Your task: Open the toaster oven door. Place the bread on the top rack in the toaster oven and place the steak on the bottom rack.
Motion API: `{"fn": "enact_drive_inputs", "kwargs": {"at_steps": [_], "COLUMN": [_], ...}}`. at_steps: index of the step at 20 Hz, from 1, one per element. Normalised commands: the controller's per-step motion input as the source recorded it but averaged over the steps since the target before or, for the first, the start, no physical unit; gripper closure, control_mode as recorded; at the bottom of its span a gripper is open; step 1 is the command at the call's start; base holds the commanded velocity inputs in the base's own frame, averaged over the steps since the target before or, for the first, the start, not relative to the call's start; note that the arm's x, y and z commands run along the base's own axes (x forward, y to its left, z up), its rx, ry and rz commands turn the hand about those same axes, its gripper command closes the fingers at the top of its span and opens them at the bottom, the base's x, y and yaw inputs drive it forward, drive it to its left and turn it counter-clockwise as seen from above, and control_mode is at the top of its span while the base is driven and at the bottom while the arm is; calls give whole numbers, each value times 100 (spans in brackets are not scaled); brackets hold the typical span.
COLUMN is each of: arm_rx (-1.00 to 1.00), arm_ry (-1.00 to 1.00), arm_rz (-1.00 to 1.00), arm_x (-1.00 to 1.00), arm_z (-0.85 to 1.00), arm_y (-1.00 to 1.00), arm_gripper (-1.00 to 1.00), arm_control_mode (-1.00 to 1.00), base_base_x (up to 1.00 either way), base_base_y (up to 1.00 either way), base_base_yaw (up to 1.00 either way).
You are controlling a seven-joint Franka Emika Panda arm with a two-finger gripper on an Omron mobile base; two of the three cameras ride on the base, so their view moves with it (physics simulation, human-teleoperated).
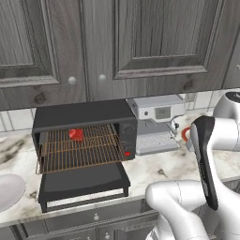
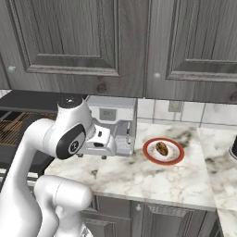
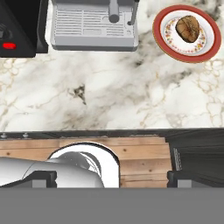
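Our end effector hangs with its two dark fingertips spread wide and nothing between them, looking straight down at the front edge of the marbled desk. The white arm is folded back, elbow high, right of the toaster oven. That black, boxy oven has its door dropped flat open; the lumpy red steak lies on a coppery wire rack inside. Right of the oven stands a silver coffee machine, then a red-rimmed plate carrying the brown bread.
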Motion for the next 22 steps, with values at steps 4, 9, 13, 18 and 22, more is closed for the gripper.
{"fn": "enact_drive_inputs", "kwargs": {"at_steps": [4, 9, 13, 18, 22], "arm_rx": [0, 0, 0, -2, 0], "arm_ry": [0, 0, 0, -1, -14], "arm_rz": [0, 0, -1, 0, 0], "arm_x": [0, 0, -11, -23, -32], "arm_z": [0, 0, -4, -18, -15], "arm_y": [0, 0, 0, -6, -19], "arm_gripper": [-100, -100, -100, -100, -100], "arm_control_mode": [-100, -100, -100, -100, -100], "base_base_x": [0, 0, 0, 0, 0], "base_base_y": [0, 0, 0, 0, 0], "base_base_yaw": [0, 0, 0, 0, 0]}}
